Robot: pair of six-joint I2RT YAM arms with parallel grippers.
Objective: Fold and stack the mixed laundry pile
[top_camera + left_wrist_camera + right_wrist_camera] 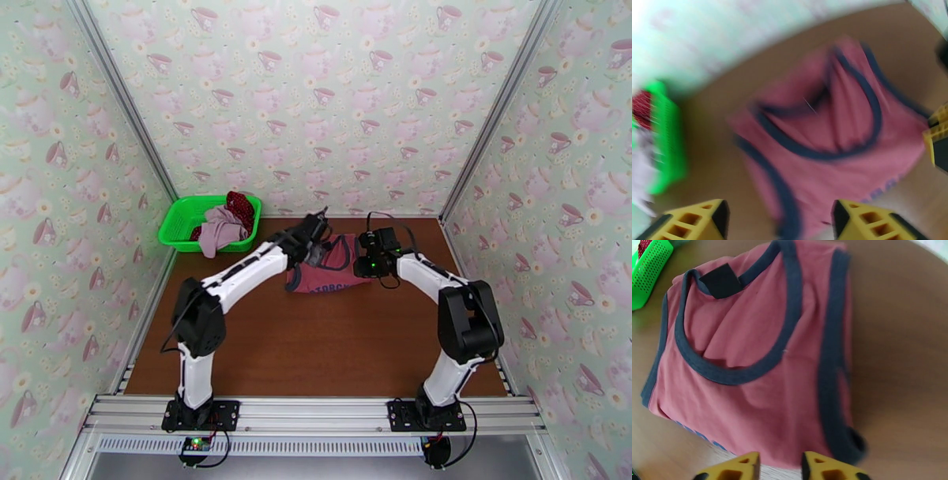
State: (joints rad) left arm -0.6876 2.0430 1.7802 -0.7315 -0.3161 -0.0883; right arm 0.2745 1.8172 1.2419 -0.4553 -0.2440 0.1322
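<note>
A dusty-red tank top (332,272) with dark trim lies folded on the brown table, blue chest text along its near edge. In the left wrist view the tank top (829,130) is blurred, and my left gripper (780,221) hangs above its left side, open and holding nothing. My left gripper (316,235) hovers at the garment's far left, my right gripper (367,254) at its right edge. From the right wrist the tank top (762,358) lies flat, and my right gripper (780,469) is open by a narrow gap with nothing in it. A pale pink piece (221,229) and a dark-red dotted cloth (241,207) lie in the basket.
A bright green mesh basket (175,225) stands at the table's far left corner, its wall (647,267) close to the tank top. Patterned walls close in three sides. Bare brown table (316,347) stretches between the tank top and the arm bases.
</note>
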